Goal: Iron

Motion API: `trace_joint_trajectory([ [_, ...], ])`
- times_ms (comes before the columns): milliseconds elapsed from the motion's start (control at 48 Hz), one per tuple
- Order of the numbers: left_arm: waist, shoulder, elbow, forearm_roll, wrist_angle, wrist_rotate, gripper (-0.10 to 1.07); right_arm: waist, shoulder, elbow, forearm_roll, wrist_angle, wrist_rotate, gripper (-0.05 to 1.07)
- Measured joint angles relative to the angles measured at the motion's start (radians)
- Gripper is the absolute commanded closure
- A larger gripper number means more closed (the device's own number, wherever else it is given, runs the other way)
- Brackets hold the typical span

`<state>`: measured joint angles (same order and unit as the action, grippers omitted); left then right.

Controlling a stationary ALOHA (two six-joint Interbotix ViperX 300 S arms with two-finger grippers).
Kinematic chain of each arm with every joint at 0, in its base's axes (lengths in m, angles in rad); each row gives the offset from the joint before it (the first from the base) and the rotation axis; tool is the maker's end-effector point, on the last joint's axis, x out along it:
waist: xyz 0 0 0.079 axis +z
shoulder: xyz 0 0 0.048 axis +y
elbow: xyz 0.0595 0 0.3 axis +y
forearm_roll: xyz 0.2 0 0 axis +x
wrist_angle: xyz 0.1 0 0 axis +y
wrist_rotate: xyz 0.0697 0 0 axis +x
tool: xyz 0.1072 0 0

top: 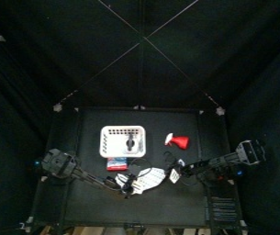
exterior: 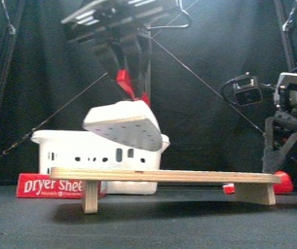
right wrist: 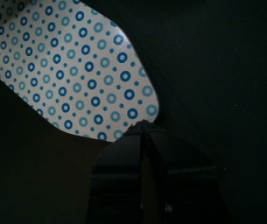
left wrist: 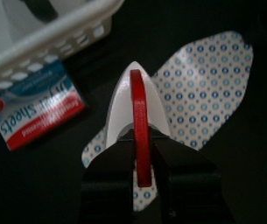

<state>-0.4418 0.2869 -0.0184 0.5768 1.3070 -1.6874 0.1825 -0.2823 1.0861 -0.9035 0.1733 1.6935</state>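
Observation:
A white iron point(exterior: 122, 128) with a red handle point(left wrist: 137, 122) hangs tilted, nose down, just above the low wooden ironing board point(exterior: 177, 177). My left gripper point(exterior: 125, 60) is shut on that handle from above; in the left wrist view the left gripper point(left wrist: 137, 164) has a jaw on each side of it. The board's cover point(right wrist: 71, 66) is white with blue dots and also shows under the iron point(left wrist: 206, 79). My right gripper point(right wrist: 151, 133) rests shut and holds nothing, on the board's rounded end. The right arm point(exterior: 287, 97) stands at the right.
A white laundry basket point(exterior: 73, 156) stands behind the board on the left. A red dryer-sheets box point(exterior: 54, 185) lies in front of it, also seen beside the basket point(left wrist: 36, 105). A small red object point(exterior: 283, 180) sits at the board's right end.

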Motion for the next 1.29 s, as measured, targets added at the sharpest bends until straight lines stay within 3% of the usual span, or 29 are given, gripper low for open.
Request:
trace_joint_trajectory([
  [167, -0.044, 0.002, 0.000, -0.055, 0.037, -0.057, 0.51, -0.002, 0.000, 0.000, 0.000, 0.002, 0.000, 0.66],
  [292, -0.071, 0.008, 0.011, -0.049, 0.086, -0.118, 0.51, 0.000, 0.000, 0.000, 0.000, 0.002, 0.000, 0.66],
  [583, -0.072, 0.023, 0.049, -0.008, 0.091, -0.192, 0.51, 0.000, 0.000, 0.000, -0.002, 0.002, 0.000, 0.66],
  [1292, -0.054, 0.074, 0.074, 0.052, -0.078, -0.225, 0.52, 0.000, 0.000, 0.000, -0.008, 0.002, 0.002, 0.66],
])
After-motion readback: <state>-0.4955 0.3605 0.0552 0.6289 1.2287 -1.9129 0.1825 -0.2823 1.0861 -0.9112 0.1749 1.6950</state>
